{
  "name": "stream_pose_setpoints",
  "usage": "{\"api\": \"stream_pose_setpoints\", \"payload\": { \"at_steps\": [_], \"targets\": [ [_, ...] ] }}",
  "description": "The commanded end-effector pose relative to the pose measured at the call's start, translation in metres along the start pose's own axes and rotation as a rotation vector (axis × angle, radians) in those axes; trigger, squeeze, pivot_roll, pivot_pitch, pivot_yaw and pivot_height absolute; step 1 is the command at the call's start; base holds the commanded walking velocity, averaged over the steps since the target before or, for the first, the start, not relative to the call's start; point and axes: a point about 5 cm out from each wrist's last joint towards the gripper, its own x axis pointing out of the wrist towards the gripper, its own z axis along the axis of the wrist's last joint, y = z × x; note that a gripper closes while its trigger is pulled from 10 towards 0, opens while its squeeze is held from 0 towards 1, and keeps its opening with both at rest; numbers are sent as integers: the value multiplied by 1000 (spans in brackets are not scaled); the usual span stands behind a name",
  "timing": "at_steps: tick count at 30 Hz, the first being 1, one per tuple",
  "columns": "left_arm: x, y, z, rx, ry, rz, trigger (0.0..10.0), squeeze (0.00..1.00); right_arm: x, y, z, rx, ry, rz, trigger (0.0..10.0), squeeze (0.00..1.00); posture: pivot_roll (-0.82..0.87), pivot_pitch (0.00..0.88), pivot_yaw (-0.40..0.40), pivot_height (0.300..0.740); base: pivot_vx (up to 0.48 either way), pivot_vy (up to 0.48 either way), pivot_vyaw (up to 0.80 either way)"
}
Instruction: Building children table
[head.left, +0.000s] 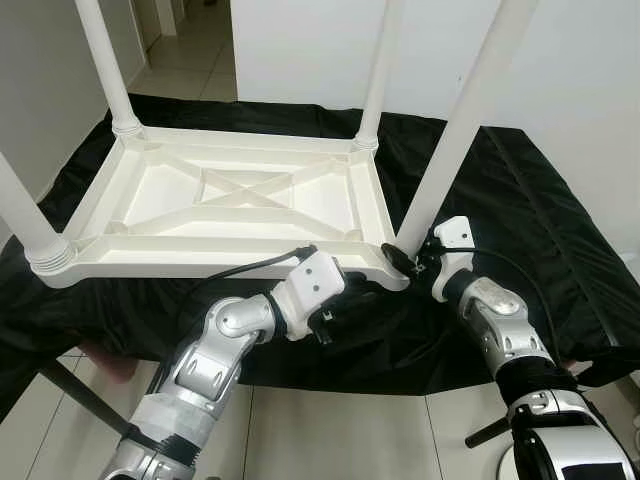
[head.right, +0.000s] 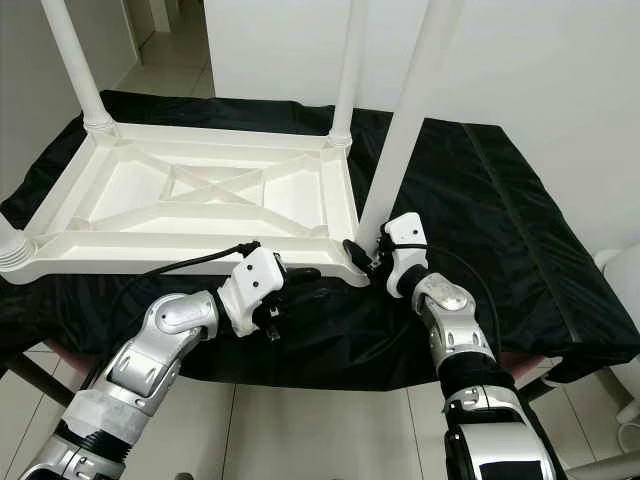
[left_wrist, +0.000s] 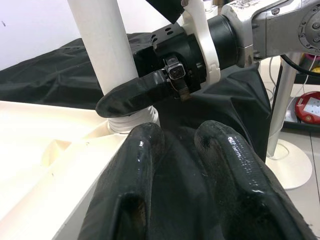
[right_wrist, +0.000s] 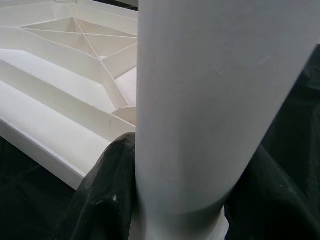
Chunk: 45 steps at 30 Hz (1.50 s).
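In the head views our right gripper (head.left: 410, 258) pinches the near-right leg (head.left: 455, 140) just above its socket in the upturned tabletop (head.left: 230, 195), which lies on the black cloth (head.left: 520, 200). Our left gripper (head.left: 335, 300) sits below the near rim.

Left wrist view: our fingers (left_wrist: 145, 165) are parted, holding nothing.

Right wrist view: the leg fills the gap between our fingers (right_wrist: 112, 185). We judge the plastic light, stiff and slippery, best gripped low.

tabletop (head.left: 240, 200) upside down on cloth (head.left: 520, 200) | four legs up (one per corner) | right gripper (head.left: 408, 262) around near-right leg (head.left: 460, 130) | left gripper (head.left: 345, 290) at near edge
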Motion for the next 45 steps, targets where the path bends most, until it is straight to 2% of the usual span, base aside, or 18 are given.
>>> {"api": "stream_pose_setpoints", "payload": {
  "at_steps": [1,2,3,7,9,20,23,26,28,29,32,33,34,39,42,43,45],
  "targets": [
    [-1,2,-1,5,10,69,10000,0,0,5,-10,-2,43,22,2549,0,31,19,-67,740,0,0,0],
    [-1,2,-1,5,10,69,10000,0,0,5,-10,0,44,19,2549,0,31,19,-67,740,0,0,0],
    [-1,2,-1,5,10,69,10000,0,0,6,-10,2,44,19,10000,0,30,18,-67,740,0,0,0],
    [-2,2,-1,4,10,68,10000,0,0,6,-11,62,25,-5,10000,0,27,20,-67,740,0,0,0],
    [-1,2,-1,1,9,67,10000,0,1,7,-12,87,38,-58,10000,0,25,19,-65,740,0,0,0],
    [1,2,0,4,5,61,10000,0,7,12,-11,157,45,-249,10000,0,15,14,-62,740,0,0,0],
    [1,1,-1,3,6,61,10000,0,7,20,-9,211,38,-374,10000,0,15,16,-64,740,0,0,0],
    [1,1,-1,2,5,61,10000,0,7,24,-9,214,36,-411,10000,0,16,17,-66,740,0,0,0],
    [0,0,-1,-1,4,62,10000,0,7,35,-9,231,38,-503,10000,0,15,16,-68,740,0,0,0],
    [0,0,-1,-1,4,62,10000,0,7,35,-9,231,38,-503,10000,0,15,16,-68,740,0,0,0],
    [1,0,-1,-4,4,62,10000,0,6,49,-9,233,56,-682,10000,0,16,16,-69,740,0,0,0],
    [1,0,-1,-4,4,62,10000,0,6,49,-9,233,56,-682,10000,0,16,16,-69,740,0,0,0],
    [2,0,-1,-4,3,61,10000,0,5,58,-7,253,52,-758,10000,0,17,16,-69,740,0,0,0],
    [2,-1,-1,-5,3,60,10000,0,8,70,-3,275,47,-759,10000,0,17,17,-70,740,0,0,0],
    [2,-1,-2,-6,4,60,10000,0,4,65,-3,266,49,-764,10000,0,13,17,-70,740,0,0,0],
    [2,-1,-2,-6,4,60,10000,0,3,63,-1,270,36,-759,10000,1000,14,18,-70,740,0,0,0],
    [2,-1,-2,-6,3,60,10000,0,2,61,0,273,25,-756,10000,1000,14,18,-70,740,0,0,0]
  ]
}}
